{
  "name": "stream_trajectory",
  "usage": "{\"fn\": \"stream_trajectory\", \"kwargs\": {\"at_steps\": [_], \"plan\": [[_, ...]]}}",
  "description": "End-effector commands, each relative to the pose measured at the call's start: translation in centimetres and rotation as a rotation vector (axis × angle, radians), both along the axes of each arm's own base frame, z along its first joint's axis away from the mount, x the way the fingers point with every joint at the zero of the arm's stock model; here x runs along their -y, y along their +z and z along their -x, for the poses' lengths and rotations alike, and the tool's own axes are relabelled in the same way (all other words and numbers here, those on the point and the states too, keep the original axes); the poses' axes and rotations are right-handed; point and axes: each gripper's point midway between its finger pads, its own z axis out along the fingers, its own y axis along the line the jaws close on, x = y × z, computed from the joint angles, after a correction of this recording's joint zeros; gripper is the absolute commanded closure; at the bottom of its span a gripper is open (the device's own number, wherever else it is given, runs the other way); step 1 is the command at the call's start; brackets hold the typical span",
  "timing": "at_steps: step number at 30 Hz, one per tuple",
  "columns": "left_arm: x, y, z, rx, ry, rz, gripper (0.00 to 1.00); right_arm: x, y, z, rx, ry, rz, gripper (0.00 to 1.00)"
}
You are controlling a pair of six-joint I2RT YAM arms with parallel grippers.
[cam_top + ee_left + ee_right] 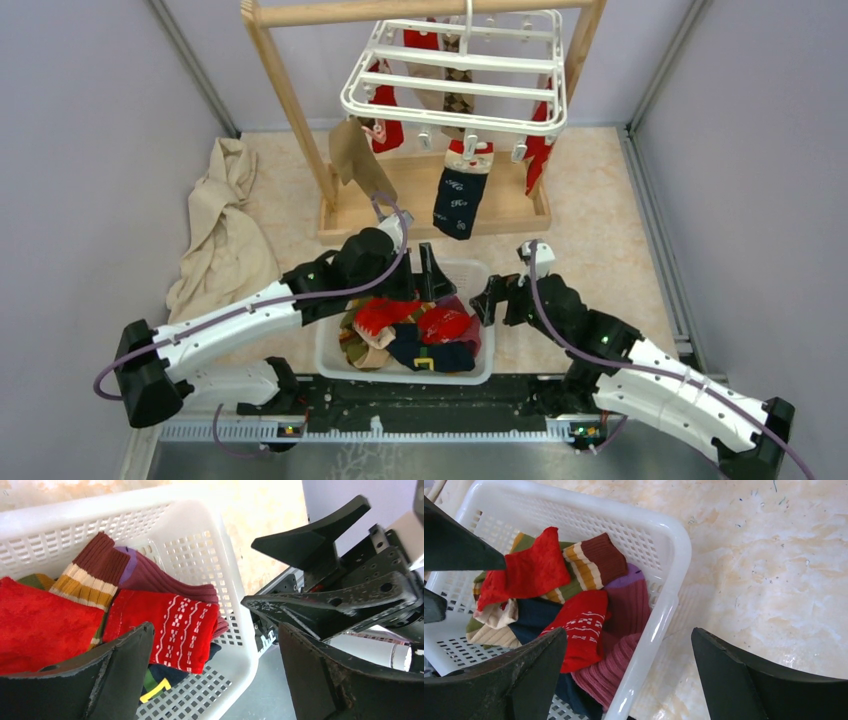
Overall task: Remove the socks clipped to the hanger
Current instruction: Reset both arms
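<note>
The hanger (455,75) hangs from the wooden frame (296,110) beyond the far side of the white basket (400,377). Several socks (540,150) are clipped to it. A navy sock (458,200) dangles nearest the basket's far rim, a tan sock (355,155) hangs toward the basket's far left, and a red sock (388,132) is just beside the tan one (others are partly hidden by the slats).

More lie heaped inside the basket: a red patterned sock (175,625), a maroon sock with yellow stripes (95,567), and a magenta ribbed sock (626,605) against its right wall.

The left gripper (430,270) hovers over the basket's far side, its jaws spread wide with nothing between them. The right gripper (492,298) sits just outside the basket's right wall — also spread wide, holding nothing. A beige cloth (225,230) lies crumpled well to the basket's left.
</note>
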Motion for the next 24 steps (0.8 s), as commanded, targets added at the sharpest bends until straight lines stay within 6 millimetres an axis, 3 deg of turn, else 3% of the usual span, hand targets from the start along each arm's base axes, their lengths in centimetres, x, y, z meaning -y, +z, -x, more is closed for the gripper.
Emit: {"fn": "stream_trajectory", "kwargs": {"at_steps": [1, 7, 13, 20, 24], "plan": [[0.1, 1.8, -1.2, 0.048, 0.045, 0.004, 0.01, -0.4, 2.7, -0.8, 0.069, -0.011, -0.07, 0.05], [-1.4, 3.1, -2.2, 0.092, 0.141, 0.008, 0.01, 0.4, 3.8, -1.6, 0.11, -0.04, -0.004, 0.02], [-3.1, 4.3, -2.8, 0.156, 0.181, -0.021, 0.01, 0.0, 4.6, -3.1, 0.106, -0.043, 0.022, 0.01], [-5.8, 3.7, -3.3, 0.236, 0.231, -0.086, 0.01, 0.4, 4.7, -4.5, 0.09, -0.083, 0.039, 0.01], [-6.8, 2.5, -2.6, 0.246, 0.227, -0.075, 0.01, 0.8, 4.5, -4.9, 0.079, -0.127, 0.033, 0.01]]}}
